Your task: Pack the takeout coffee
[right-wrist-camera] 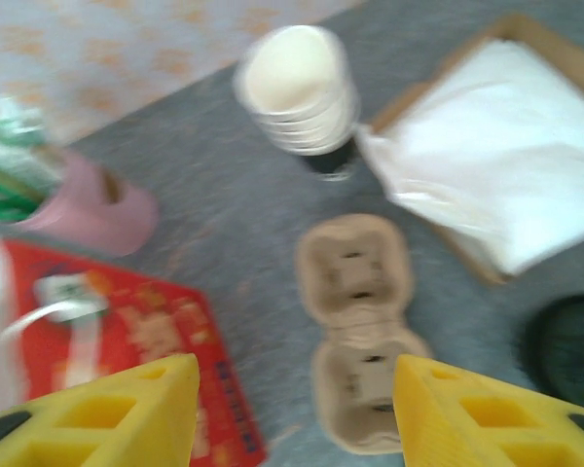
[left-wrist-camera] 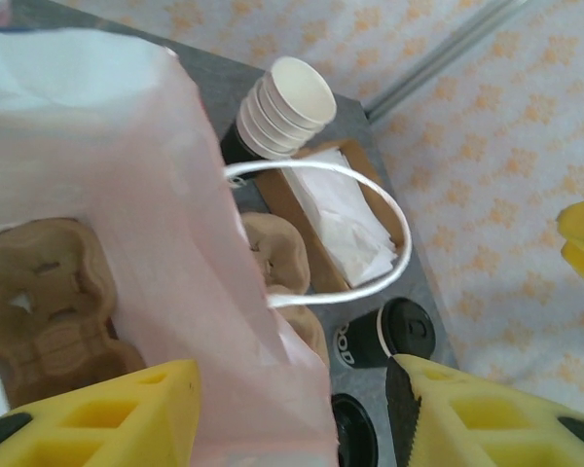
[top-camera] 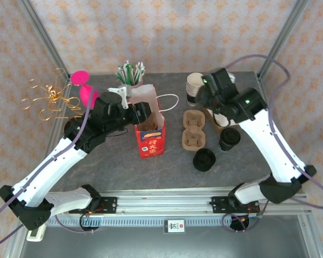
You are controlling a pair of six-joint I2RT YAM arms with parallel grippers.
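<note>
A red paper bag (top-camera: 149, 141) stands mid-table, its pale inner wall (left-wrist-camera: 175, 224) lifted and a white handle (left-wrist-camera: 394, 219) looping out. A brown cup carrier (left-wrist-camera: 49, 302) lies inside it. My left gripper (top-camera: 141, 112) (left-wrist-camera: 294, 389) is open and straddles the bag's wall. A second carrier (top-camera: 194, 129) (right-wrist-camera: 360, 321) lies flat on the table right of the bag. One black lidded coffee cup and a low, round black object stand beside it. My right gripper (top-camera: 205, 95) (right-wrist-camera: 297, 409) hovers open above that carrier, holding nothing.
A stack of paper cups (top-camera: 194, 86) and a tray of white napkins (right-wrist-camera: 496, 165) sit at the back right. A pink holder of straws (top-camera: 130, 72), a pink goblet (top-camera: 83, 86) and a gold wire ornament (top-camera: 48, 99) stand at the back left.
</note>
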